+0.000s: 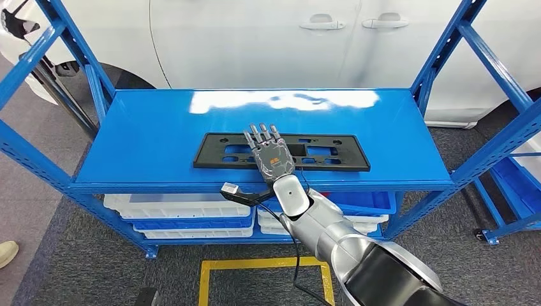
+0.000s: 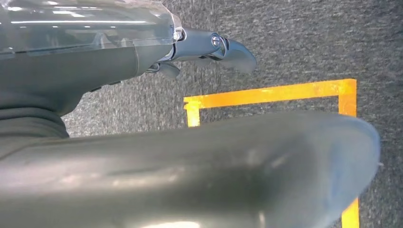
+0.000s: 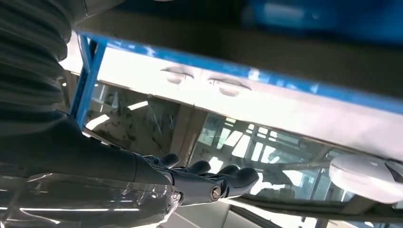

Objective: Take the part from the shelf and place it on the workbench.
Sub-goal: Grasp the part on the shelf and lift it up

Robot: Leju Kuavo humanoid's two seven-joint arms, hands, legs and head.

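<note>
A flat black plastic part [image 1: 332,153] with several cut-outs lies lengthwise on the top board of the blue shelf [image 1: 153,134], near its front edge. My right hand [image 1: 271,156] lies flat over the part's middle, fingers straight and apart, with the wrist camera sticking out sideways in front of the shelf edge. It grips nothing. In the right wrist view the fingers [image 3: 228,180] are stretched out straight. My left hand [image 2: 119,61] hangs over grey carpet, fingers extended, holding nothing.
A white car [image 1: 255,38] stands close behind the shelf. White and blue bins [image 1: 178,213] fill the lower level. Blue uprights [image 1: 475,57] flank the board. A yellow floor marking [image 1: 261,264] lies before the shelf. A person's shoe [image 1: 7,252] is at the left.
</note>
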